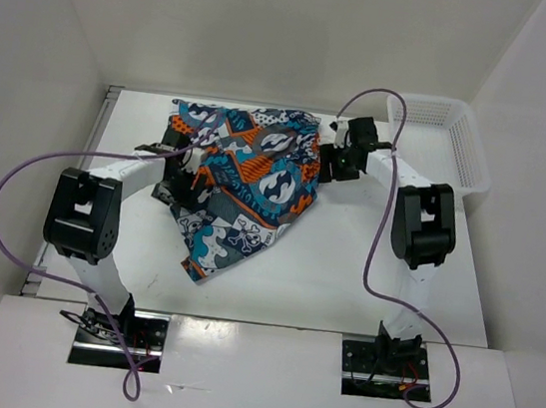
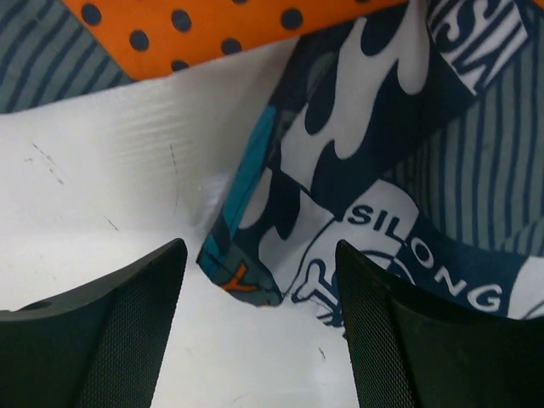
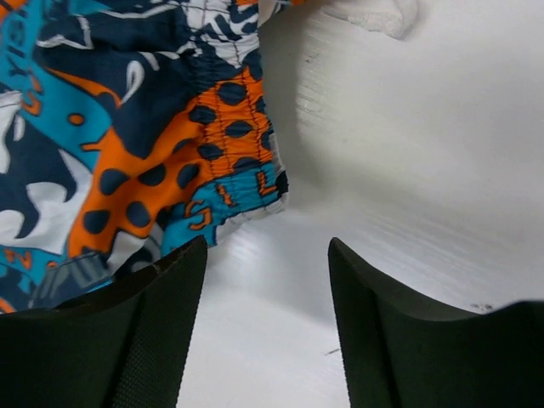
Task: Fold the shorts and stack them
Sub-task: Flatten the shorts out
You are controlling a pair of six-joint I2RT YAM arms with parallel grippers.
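Note:
The patchwork shorts (image 1: 251, 176) lie crumpled in the middle of the white table (image 1: 364, 276), one part trailing toward the near left. My left gripper (image 1: 181, 157) is open at the shorts' left edge. In the left wrist view (image 2: 259, 255) a folded hem corner of the shorts (image 2: 246, 280) lies on the table between the black fingers (image 2: 127, 314), untouched. My right gripper (image 1: 335, 157) is open at the shorts' far right corner. In the right wrist view (image 3: 268, 251) the elastic waistband corner (image 3: 238, 187) lies just beyond the fingertips.
A white plastic basket (image 1: 452, 147) stands at the table's far right corner. White walls enclose the table on the left, back and right. Purple cables (image 1: 376, 228) loop from both arms. Bare table (image 3: 399, 144) lies right of the waistband.

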